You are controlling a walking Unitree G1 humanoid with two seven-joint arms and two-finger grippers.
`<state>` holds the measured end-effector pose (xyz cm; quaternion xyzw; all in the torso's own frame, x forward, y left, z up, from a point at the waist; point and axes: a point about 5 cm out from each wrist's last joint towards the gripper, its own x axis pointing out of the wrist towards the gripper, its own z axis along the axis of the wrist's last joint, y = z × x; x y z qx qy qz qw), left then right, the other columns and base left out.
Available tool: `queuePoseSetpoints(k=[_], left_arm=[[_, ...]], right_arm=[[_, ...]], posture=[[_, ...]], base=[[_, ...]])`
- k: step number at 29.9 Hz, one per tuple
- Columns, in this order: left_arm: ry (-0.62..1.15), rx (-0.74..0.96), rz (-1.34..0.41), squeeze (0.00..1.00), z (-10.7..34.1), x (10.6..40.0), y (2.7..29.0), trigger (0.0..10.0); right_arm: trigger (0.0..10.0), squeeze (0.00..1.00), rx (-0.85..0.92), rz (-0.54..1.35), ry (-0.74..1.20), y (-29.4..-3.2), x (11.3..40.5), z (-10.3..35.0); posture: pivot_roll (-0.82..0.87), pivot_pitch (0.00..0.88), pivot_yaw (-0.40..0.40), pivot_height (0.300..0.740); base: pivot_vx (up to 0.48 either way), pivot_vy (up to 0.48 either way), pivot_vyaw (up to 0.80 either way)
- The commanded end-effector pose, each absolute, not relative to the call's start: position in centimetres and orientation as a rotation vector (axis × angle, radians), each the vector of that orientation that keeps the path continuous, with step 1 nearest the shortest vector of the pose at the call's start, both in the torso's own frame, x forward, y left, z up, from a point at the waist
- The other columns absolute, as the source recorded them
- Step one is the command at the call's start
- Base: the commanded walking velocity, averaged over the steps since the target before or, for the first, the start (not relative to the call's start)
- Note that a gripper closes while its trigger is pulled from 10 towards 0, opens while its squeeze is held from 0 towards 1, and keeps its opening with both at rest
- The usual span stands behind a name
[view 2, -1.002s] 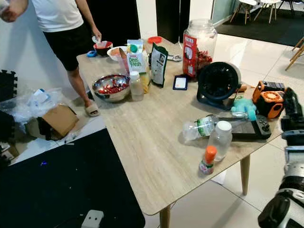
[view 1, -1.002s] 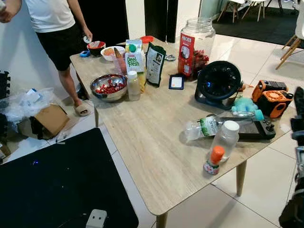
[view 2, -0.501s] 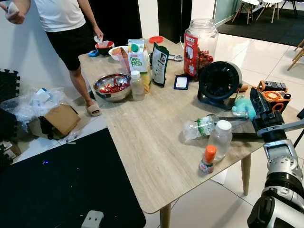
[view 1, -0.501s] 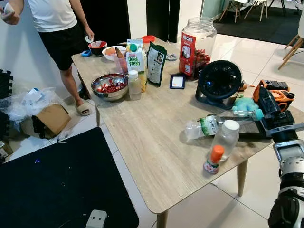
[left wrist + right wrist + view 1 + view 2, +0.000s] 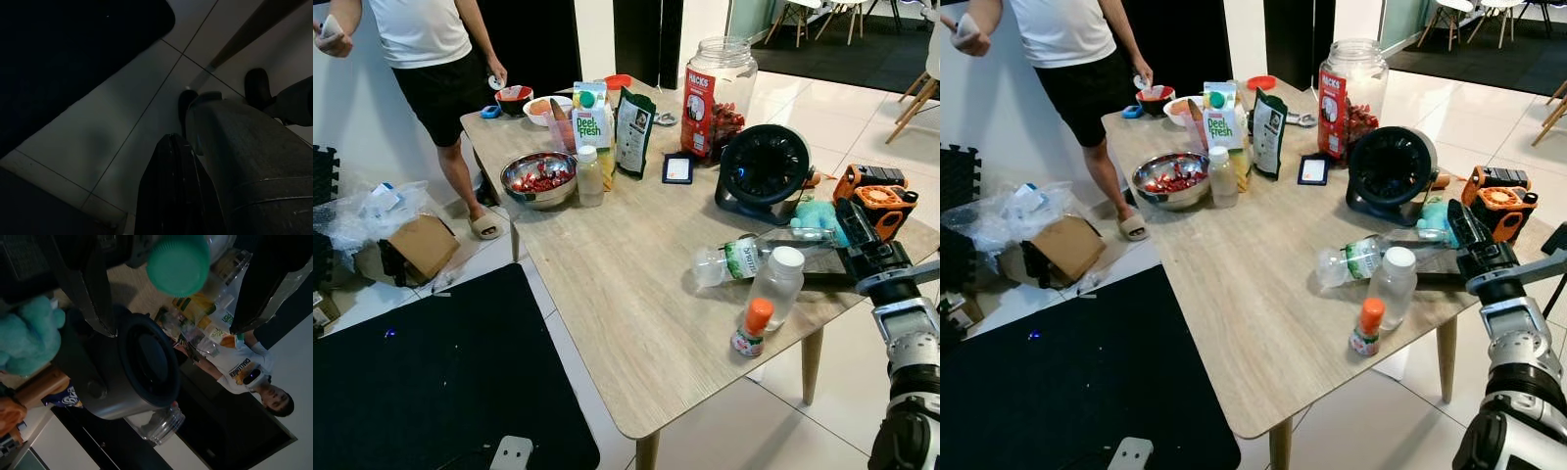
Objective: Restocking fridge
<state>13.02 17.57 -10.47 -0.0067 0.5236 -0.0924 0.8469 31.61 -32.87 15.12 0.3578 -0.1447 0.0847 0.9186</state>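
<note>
Pale tiled floor surrounds a wooden table (image 5: 1234, 323) crowded with groceries. My right pincer (image 5: 1464, 235), fingers spread, hovers at the far right edge beside a clear bottle lying on its side (image 5: 1371, 255), teal cap (image 5: 178, 262) between my fingers. I should close squarely below the cap. Nearby, a steel bowl (image 5: 1170, 179) holds red pieces; a big jar (image 5: 1351, 88) holds red sweets. My left pincer (image 5: 176, 191) hangs idle.
</note>
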Motion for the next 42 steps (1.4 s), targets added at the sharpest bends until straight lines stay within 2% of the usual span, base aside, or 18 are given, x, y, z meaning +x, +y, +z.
queuePoseSetpoints(k=[1, 23, 42], left_arm=[[1.111, 0.003, -0.187, 0.0, -10.5, 12.9, 18.3, 10.0], [1.111, 0.001, -0.185, 0.0, -10.5, 12.8, 18.2, 10.0], [1.112, -0.005, -0.182, 0.0, -10.5, 12.8, 18.1, 10.0]], right_arm=[[10.0, 0.0, 0.743, 0.173, -0.276, -33.1, 31.3, 14.6], [10.0, 0.0, 0.727, 0.236, -0.215, -30.9, 32.0, 13.9], [10.0, 0.0, 0.742, 0.192, -0.206, -29.4, 33.2, 13.8]], posture=[[-0.06, 0.0, 0.053, 0.74], [-0.05, 0.0, 0.05, 0.74], [-0.05, 0.0, 0.047, 0.74]], base=[[0.0, 0.0, 0.0], [0.0, 0.0, 0.0], [0.0, 0.0, 0.0]])
